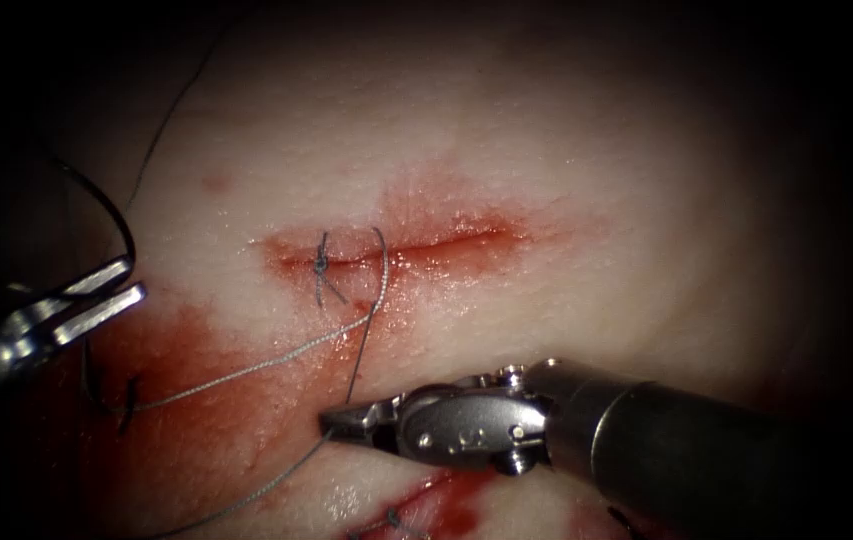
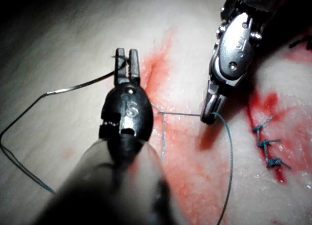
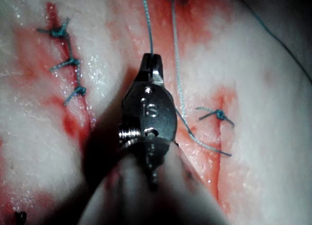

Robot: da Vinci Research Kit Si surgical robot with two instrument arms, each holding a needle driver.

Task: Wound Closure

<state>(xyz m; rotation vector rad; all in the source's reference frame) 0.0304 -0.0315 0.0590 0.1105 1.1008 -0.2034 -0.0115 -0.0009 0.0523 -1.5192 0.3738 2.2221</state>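
Two tools: both in my endoscope view, each with something in its jaws.
Right tool [image 1: 338, 420]: nearest the scope, coming in from the right below the cut; I read its jaws as closed on the thread [image 1: 246, 372], pinched right at the tips, as my right wrist view confirms.
Thread run: from those tips it rises to the cut, loops over it just right of the knot [image 1: 321, 265], and another strand trails off left and down across the red fluid [image 1: 196, 400].
Cut [image 1: 416, 243]: long axis lies roughly left to right, mid-field on the tissue [image 1: 596, 180]; one tied stitch sits near its left end, the rest to the right looks unclosed.
Left tool [image 1: 111, 290]: farther off, well left of the cut; jaws only slightly parted, clamped on the needle [image 1: 106, 215] near one end.
Needle: a dark curve arching up and left from those jaws, clear of the tissue, not in it.
Key relation: the open stretch of cut lies right of the needle, and the left tool is the arm carrying it; I judge the right tool nearer the cut.
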